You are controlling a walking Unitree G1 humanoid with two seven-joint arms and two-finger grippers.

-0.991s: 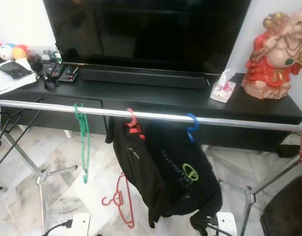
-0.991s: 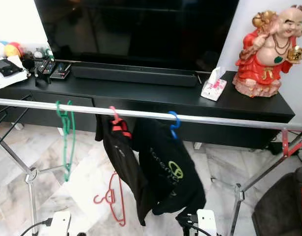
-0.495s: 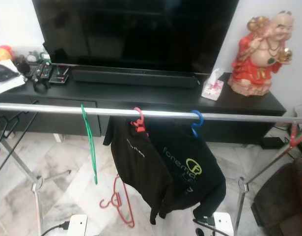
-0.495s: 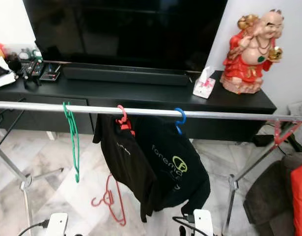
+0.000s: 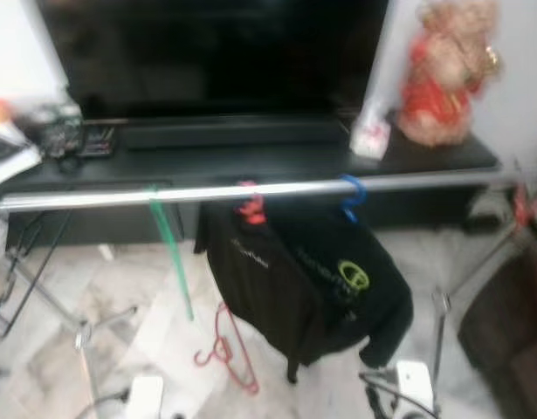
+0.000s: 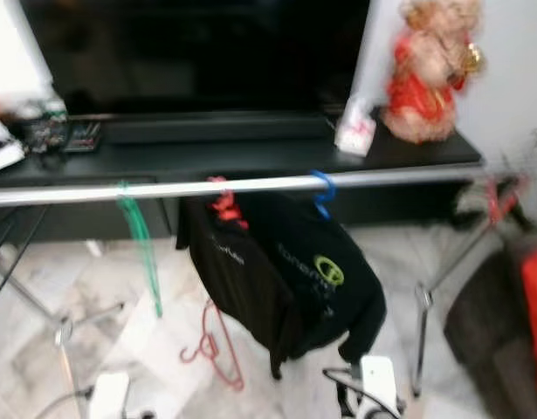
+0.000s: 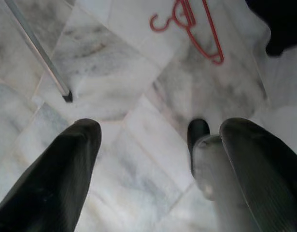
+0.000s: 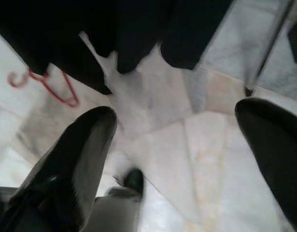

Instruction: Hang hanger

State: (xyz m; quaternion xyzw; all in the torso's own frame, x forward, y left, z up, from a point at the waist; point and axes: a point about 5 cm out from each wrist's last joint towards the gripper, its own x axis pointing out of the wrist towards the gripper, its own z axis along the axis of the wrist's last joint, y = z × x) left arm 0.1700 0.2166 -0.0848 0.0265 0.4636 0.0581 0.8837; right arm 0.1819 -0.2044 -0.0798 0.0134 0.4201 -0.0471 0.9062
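blurred white lettering and green round logo on black shirt, unreadable

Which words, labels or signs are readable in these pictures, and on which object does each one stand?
No text can be read now.
Black shirt: pale lettering beside a yellow-green round logo, too blurred to read.
Black garment on the red hanger: a small pale mark, too blurred.
Tissue pack: its print is blurred.

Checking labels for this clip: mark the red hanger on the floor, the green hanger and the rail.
red hanger [image 7: 194,21]: left wrist view, its body.
green hanger [image 5: 174,262]: left eye view, its shaft.
rail [image 5: 102,197]: left eye view, bare stretch.
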